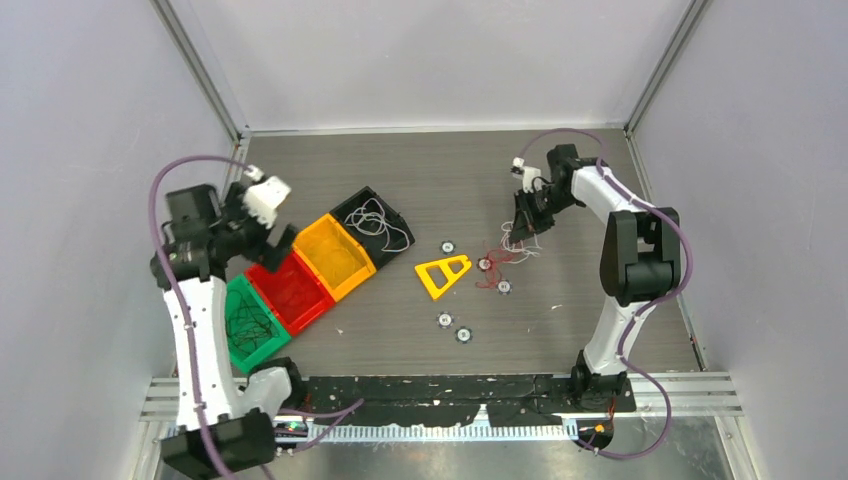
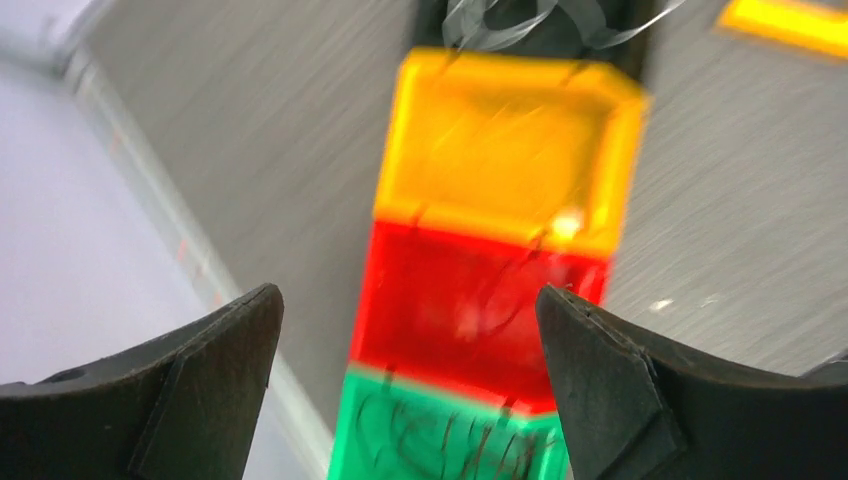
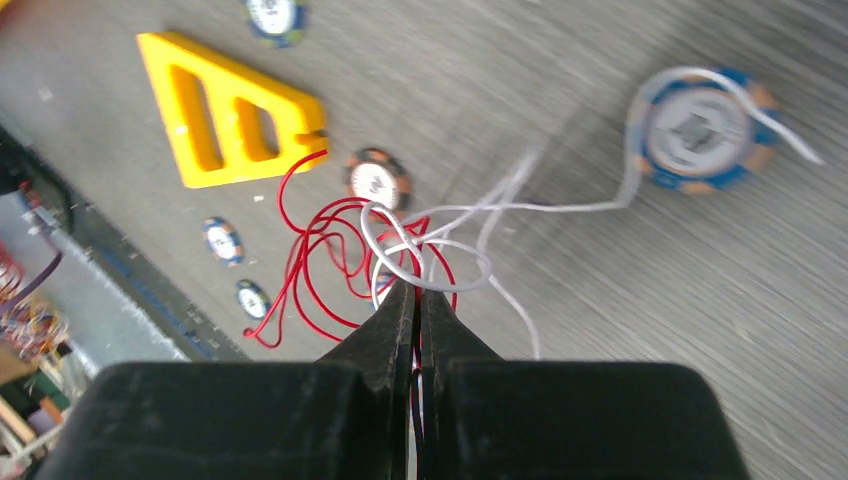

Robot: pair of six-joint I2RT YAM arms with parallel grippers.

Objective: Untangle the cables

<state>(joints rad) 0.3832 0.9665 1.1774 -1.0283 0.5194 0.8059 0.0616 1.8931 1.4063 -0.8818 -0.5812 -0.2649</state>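
Observation:
A tangle of thin red and white cables (image 1: 503, 258) lies on the table right of centre. My right gripper (image 1: 521, 228) stands over it, shut on strands of it. In the right wrist view the jaws (image 3: 418, 292) pinch red and dark strands, with red loops (image 3: 310, 262) and a white loop (image 3: 452, 268) spreading out in front. My left gripper (image 1: 282, 240) hovers over a row of bins, open and holding nothing (image 2: 408, 296). Black wires lie in the green bin (image 1: 250, 325), and white wires in the black bin (image 1: 377, 222).
A red bin (image 1: 291, 291) and an orange bin (image 1: 336, 256) sit between the green and black ones. A yellow triangular piece (image 1: 442, 274) and several small round discs (image 1: 463, 334) lie mid-table. One disc (image 3: 700, 128) has a white strand over it.

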